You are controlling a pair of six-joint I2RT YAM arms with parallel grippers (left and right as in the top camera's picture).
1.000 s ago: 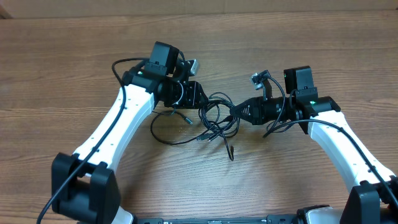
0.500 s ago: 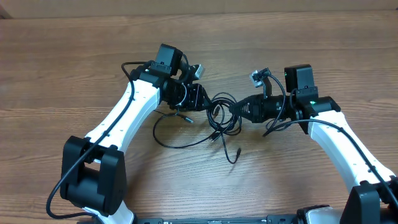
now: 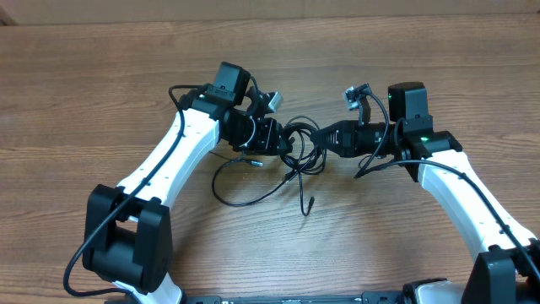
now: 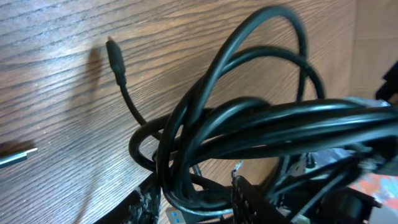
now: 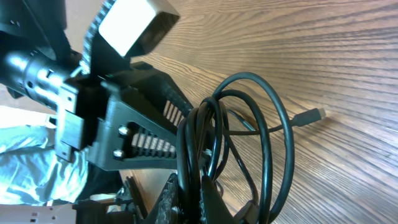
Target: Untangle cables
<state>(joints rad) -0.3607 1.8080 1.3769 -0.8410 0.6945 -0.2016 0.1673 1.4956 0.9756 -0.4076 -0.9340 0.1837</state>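
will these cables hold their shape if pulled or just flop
Likely floppy: the cables hang in loose loops between the left claw and right claw. Probably light: thin cords, one plug end trailing freely on the table. Loops overlap, so they may snag.

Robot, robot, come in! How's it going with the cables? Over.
Left gripper still partly open, right gripper clamped on the cables. Bundle bunched between them, not untangled yet. One loop and a plug end trail on the table. Nothing in the way.
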